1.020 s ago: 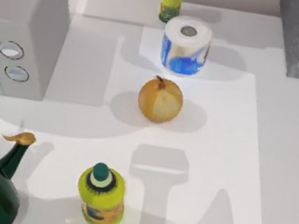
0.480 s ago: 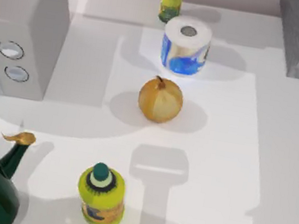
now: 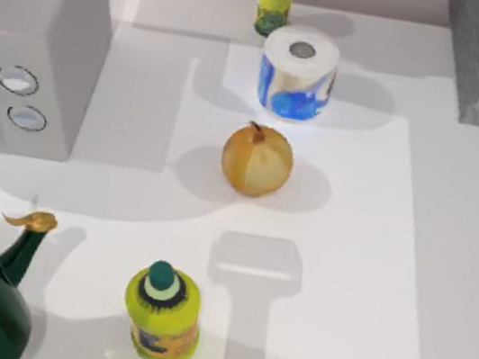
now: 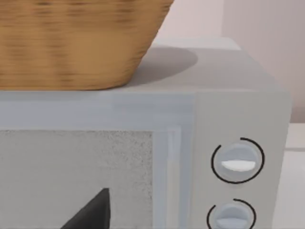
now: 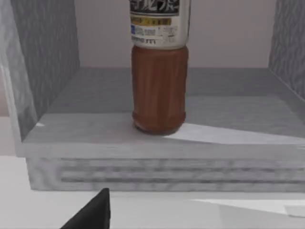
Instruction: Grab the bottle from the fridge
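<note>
The right gripper (image 5: pixel 91 213), its grip impossible to tell, hangs over the white table (image 5: pixel 190 212) before the open fridge (image 5: pixel 47 71). Inside, the bottle (image 5: pixel 159 86), brown under a white label, stands upright on the grey floor, with a pale wall (image 5: pixel 228 33) behind. The left gripper (image 4: pixel 90 212), likewise unreadable, faces the dialled white box (image 4: pixel 238 109).
</note>
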